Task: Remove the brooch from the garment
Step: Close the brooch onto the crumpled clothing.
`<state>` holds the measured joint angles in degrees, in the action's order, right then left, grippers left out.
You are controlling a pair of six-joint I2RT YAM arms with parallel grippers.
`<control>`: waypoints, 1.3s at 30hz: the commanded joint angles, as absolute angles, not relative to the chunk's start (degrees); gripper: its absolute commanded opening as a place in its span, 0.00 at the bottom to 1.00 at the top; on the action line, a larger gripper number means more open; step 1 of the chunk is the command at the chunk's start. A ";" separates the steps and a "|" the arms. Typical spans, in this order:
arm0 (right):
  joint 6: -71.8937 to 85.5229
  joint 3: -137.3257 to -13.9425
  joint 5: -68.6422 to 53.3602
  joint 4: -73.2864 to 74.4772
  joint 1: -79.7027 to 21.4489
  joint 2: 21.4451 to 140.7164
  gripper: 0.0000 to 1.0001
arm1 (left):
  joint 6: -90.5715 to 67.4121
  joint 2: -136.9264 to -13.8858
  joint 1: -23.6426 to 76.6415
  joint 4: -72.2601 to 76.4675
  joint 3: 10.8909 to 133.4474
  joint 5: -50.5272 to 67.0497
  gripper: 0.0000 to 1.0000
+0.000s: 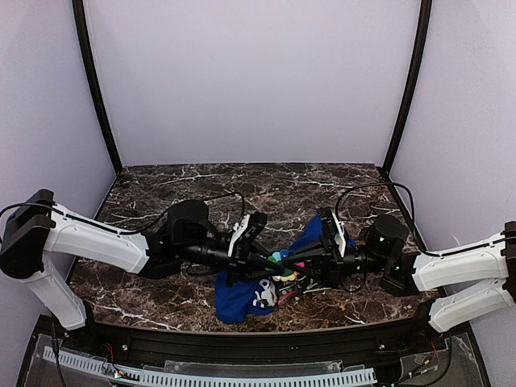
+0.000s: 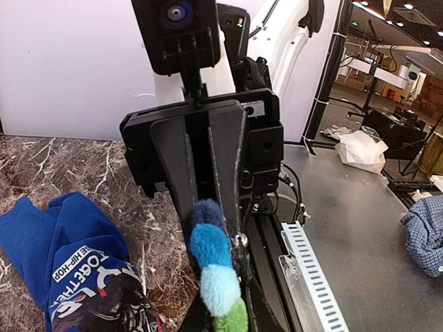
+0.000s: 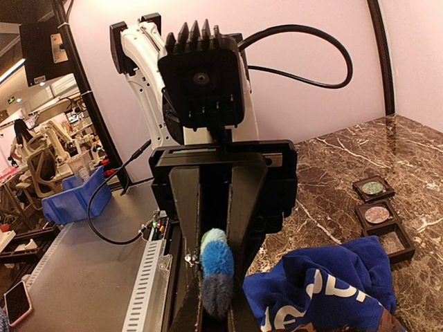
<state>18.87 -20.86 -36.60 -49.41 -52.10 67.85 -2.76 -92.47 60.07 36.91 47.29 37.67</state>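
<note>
The brooch [image 1: 282, 260] is seen just below the centre of the overhead view. It is held up where the tips of the two end effectors meet, above the blue garment [image 1: 238, 297] crumpled on the marble tabletop [image 1: 161, 193]. The right end effector [image 1: 298, 262] is closed, its fingers pinched on one end of the fuzzy, banded brooch, as shown at the lower centre of the right wrist view. The left end effector [image 1: 272, 260] is drawn in narrow with the brooch's body between its fingers [image 3: 185, 228]. A grip is judged, though its firmness cannot be told. Whether the pin is fastened to the cloth is hidden in every view.

Several failures are judged possible. If the pin is caught in the fabric, the garment would be dragged up by a pull, since nothing is seen holding the cloth down. With both end effectors clamped on one small soft thing, opposed pulls could stretch or tear it, or bend its pin. A pinch on the pile alone could slip, and the brooch would be dropped into the folds below. Fingertips set so close could also be knocked together.
</note>
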 commanded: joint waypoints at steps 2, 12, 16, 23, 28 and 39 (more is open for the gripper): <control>17.70 -22.49 -37.50 -45.24 -51.88 68.95 0.00 | -1.67 -92.99 60.17 34.02 49.47 38.89 0.02; 16.37 -23.15 -38.85 -43.02 -51.95 69.62 0.00 | -1.82 -94.55 60.14 32.06 50.89 40.11 0.01; 15.73 -23.32 -38.88 -42.21 -52.05 69.87 0.00 | -1.93 -94.91 60.10 31.76 51.27 40.62 0.01; 14.88 -23.55 -39.19 -41.02 -52.27 69.92 0.00 | -2.45 -95.66 60.19 31.34 51.80 41.58 0.01; 14.43 -24.06 -39.11 -40.03 -52.38 70.62 0.00 | -2.39 -95.99 60.18 30.65 52.13 41.76 0.01; 12.48 -25.88 -39.11 -37.88 -53.32 73.10 0.00 | -2.04 -96.73 60.12 28.28 53.52 42.81 0.01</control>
